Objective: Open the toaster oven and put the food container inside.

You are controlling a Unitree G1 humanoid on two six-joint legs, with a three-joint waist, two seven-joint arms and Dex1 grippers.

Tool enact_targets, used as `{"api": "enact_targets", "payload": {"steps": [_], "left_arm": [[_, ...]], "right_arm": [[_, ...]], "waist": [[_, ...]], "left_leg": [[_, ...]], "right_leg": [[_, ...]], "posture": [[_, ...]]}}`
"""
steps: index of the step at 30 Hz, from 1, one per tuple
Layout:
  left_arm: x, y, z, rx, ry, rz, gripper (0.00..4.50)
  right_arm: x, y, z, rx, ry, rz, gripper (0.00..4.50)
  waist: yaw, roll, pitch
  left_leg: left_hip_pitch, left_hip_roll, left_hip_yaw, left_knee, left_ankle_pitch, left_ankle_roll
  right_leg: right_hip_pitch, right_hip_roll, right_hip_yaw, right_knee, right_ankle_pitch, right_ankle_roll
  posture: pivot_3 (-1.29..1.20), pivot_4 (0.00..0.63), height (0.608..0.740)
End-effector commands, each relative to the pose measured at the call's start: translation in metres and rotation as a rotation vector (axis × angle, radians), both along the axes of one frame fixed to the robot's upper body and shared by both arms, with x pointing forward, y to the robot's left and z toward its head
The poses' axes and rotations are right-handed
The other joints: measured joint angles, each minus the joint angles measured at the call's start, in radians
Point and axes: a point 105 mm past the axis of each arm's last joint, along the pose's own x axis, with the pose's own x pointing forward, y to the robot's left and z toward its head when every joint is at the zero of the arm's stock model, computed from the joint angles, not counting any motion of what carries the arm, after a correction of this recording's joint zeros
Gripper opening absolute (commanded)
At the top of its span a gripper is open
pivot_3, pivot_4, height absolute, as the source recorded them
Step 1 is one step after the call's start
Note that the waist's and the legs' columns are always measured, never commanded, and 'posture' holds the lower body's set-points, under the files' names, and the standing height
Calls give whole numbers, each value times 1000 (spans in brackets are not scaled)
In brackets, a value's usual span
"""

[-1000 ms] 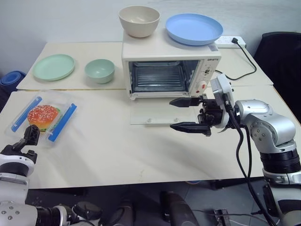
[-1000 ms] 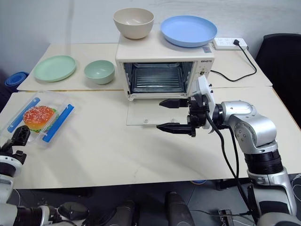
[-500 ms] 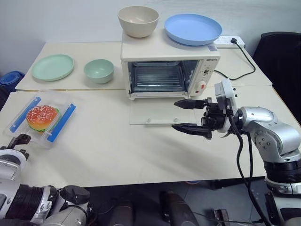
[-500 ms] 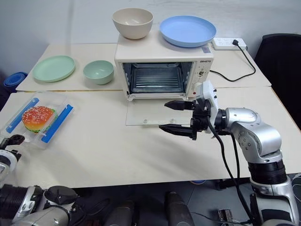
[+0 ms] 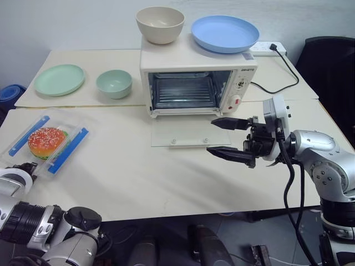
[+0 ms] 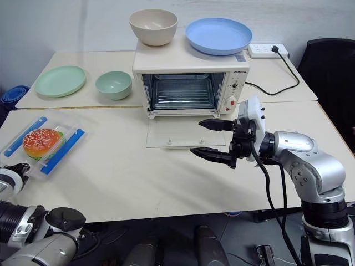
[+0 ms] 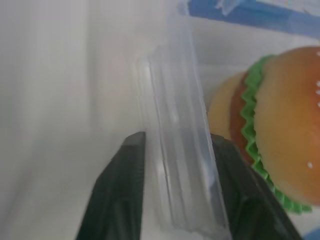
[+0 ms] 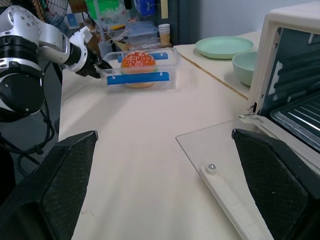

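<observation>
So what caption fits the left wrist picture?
Left claw pinching the clear burger box by its rim.

Bright, even light with soft shadows; the left wrist close-up seems blurred.

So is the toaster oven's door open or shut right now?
Open. The cream-white boxy toaster oven has its glass drop-down door lying flat on the table, and the wire rack inside is in plain view.

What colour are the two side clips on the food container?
Blue; the clips on the food container show best in the left eye view.
</observation>
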Motion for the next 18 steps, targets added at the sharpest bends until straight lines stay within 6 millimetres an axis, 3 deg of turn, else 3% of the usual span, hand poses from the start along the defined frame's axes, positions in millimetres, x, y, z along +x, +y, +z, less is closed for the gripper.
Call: {"api": "enact_targets", "payload": {"steps": [1,6,10,18], "left_arm": [[1,5,11,51,-16,-24,472],[14,-6,29,160,-60,-194,312],[28,-28,49,241,-150,-405,312],[70,-141,79,377,-248,-990,312]], "right_arm": [[-7,-6,11,10,-18,4,4500],[-11,-13,11,16,62,26,4500],[-6,-18,7,-23,18,-32,4500],[-1,-33,1,-28,23,-117,4500]], "waist": [[0,0,0],[2,-1,0],[2,-2,0],[5,-2,0]], "left_leg": [[0,0,0,0,0,0],[0,0,-1,0,0,0],[-1,0,-2,0,0,0],[-2,-1,-3,0,0,0]], "right_leg": [[0,0,0,0,0,0],[0,-1,0,0,0,0],[0,-2,1,-1,-1,-1],[0,-4,4,-1,-1,-1]], "posture": [[0,150,740],[0,150,740],[0,150,740],[0,150,740]]}}
